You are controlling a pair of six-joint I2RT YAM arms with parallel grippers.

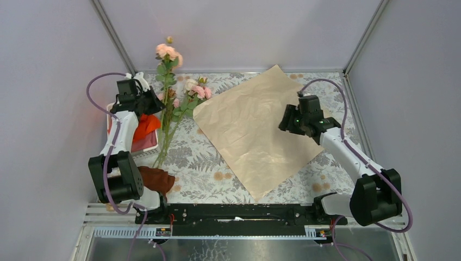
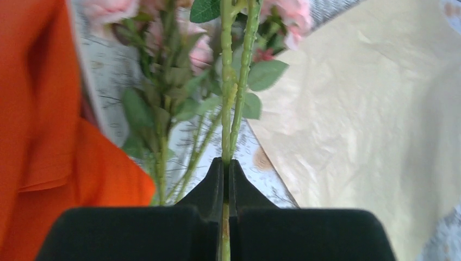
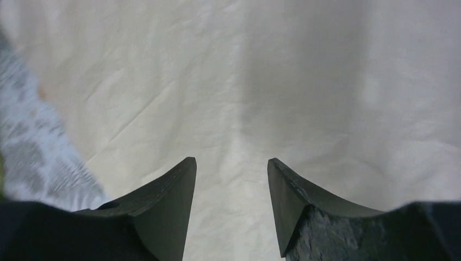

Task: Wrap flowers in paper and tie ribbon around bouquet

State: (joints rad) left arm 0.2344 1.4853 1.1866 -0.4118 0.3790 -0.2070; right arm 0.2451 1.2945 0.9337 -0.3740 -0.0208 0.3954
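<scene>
Two of the flowers (image 2: 227, 98) pinched, paper (image 2: 369, 119) off to the right

Left gripper (image 2: 226, 166) was clamped tight on the stems, which ran straight out from the jaws to the pink heads. The sheet lay just right of them, so I'd carry them that way. Right gripper (image 3: 231, 174) hung over it, jaws apart, holding nothing.

- Top cam: bright, even, soft light from overhead; no glare.
- Faint soft shadow on the paper (image 1: 255, 130), just under the right gripper (image 1: 285, 120).
- Left wrist cam: fingers (image 2: 206, 190) of the left gripper (image 2: 225, 161) are dark w/ little detail. Flowers (image 2: 227, 109) fairly sharp just past the fingertips, blooms further out blurred. Orange cloth (image 2: 38, 136) left of the fingers is soft and v. saturated.
- Right wrist cam: paper ahead of the fingers (image 3: 168, 201) is washed out, nearly white. Grey shadow band beyond the right finger. Patterned table cover (image 3: 32, 157) left of the fingers is blurred.
</scene>
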